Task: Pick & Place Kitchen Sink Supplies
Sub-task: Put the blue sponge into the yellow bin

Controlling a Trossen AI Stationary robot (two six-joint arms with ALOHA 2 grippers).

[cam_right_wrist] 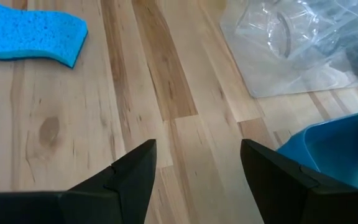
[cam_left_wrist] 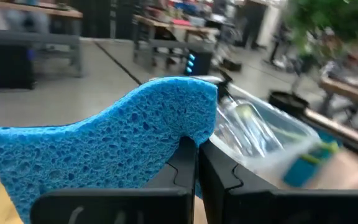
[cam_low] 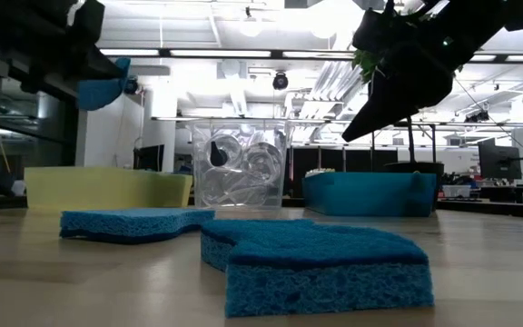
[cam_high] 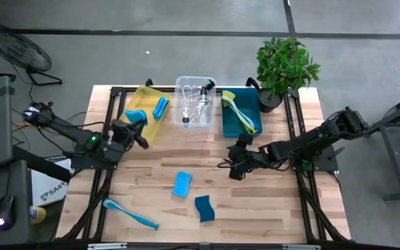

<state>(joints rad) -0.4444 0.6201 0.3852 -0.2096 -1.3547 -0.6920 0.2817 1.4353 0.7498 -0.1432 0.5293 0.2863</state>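
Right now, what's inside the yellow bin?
One blue sponge lies inside the yellow bin. The left gripper, shut on another sponge, hangs over the bin's near end, so the floor beneath it is hidden.

A: L arm?
B: Reaches in from the desk's left side, elbow bent. Left gripper [cam_high: 139, 137] raised off the desk, fingers [cam_left_wrist: 185, 163] pinched tight w/ a blue sponge [cam_left_wrist: 110, 140] clamped between them.
A: R arm?
B: Comes in from the right edge, stretched low twd the middle of the desk. Right gripper [cam_high: 233, 167] hangs above the wood, fingers [cam_right_wrist: 132, 171] spread wide, nothing between them.
A: Touching each other?
B: No, well apart.
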